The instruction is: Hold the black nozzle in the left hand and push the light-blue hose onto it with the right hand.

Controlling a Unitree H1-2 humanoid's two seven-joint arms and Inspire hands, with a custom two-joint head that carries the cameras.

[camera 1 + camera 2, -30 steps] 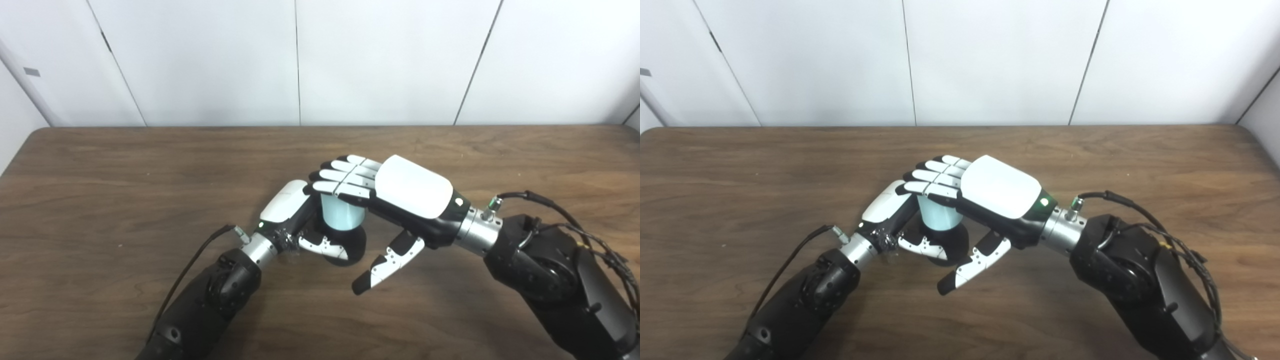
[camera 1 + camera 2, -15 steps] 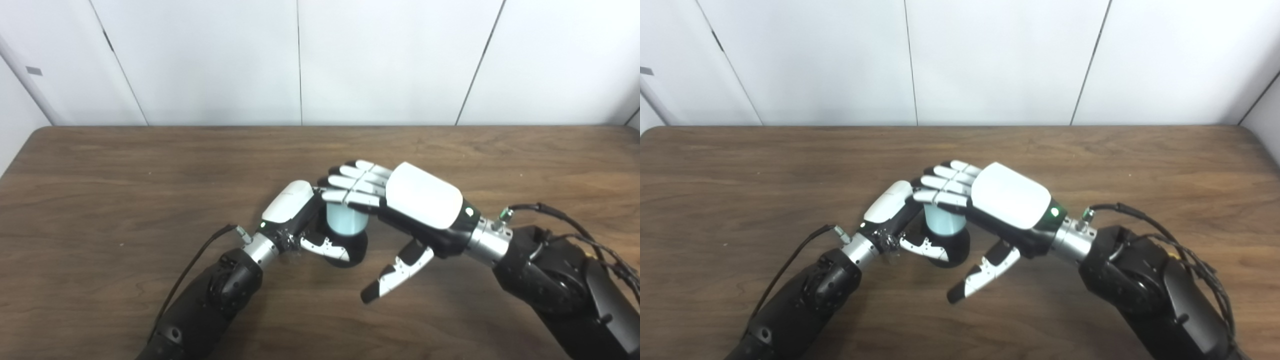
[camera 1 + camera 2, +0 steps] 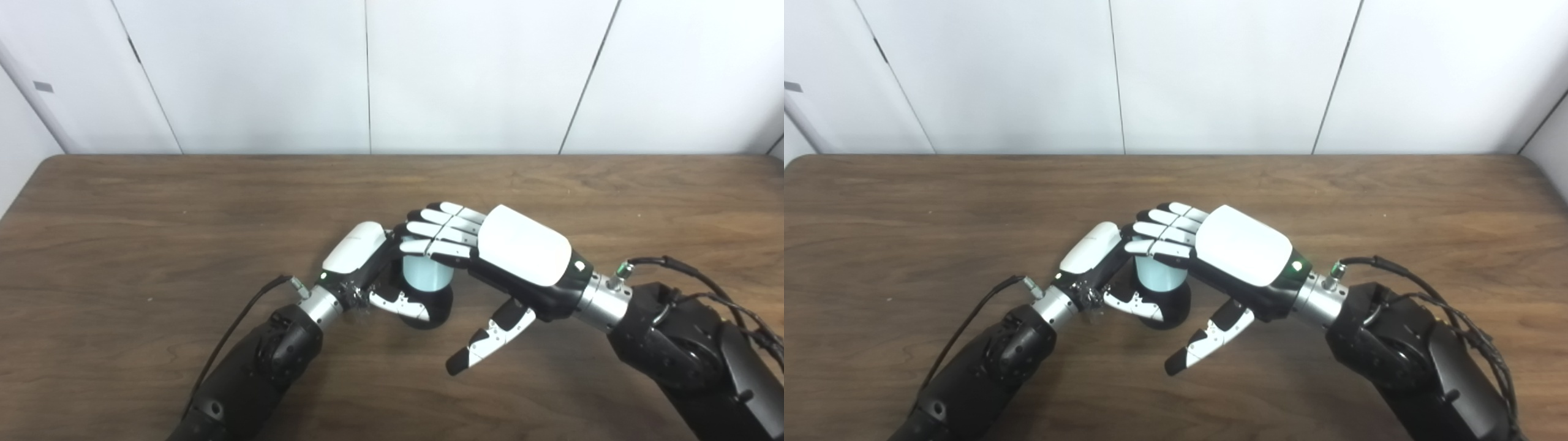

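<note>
While the left hand [image 3: 358, 260] wraps around the black nozzle [image 3: 432, 303] from the left side, its thumb crossing the front of the nozzle's rounded body, the nozzle stands upright on the desk [image 3: 153, 208], roughly midway between the left and right edges and a little nearer the front edge than the back. The fingers of this hand go behind the nozzle and are mostly hidden, so the grip reads as closed on it.

The light-blue hose [image 3: 425, 275] is a short pale cylinder standing straight up out of the top of the nozzle, its lower end meeting the black body. How deep it sits on the nozzle cannot be told, because only the outside of the joint is in view.

The right hand [image 3: 520, 254] comes in from the right with its back turned upward. Its fingers [image 3: 438, 229] are stretched out nearly flat and held together, lying across the top end of the hose and reaching over to the knuckles of the left hand. Its thumb [image 3: 490, 340] hangs down and forward, well clear of the hose, pointing toward the front edge of the desk. This hand grasps nothing; it only rests flat on the hose's top.

Behind the desk's back edge stands a white panelled wall [image 3: 478, 73].
</note>
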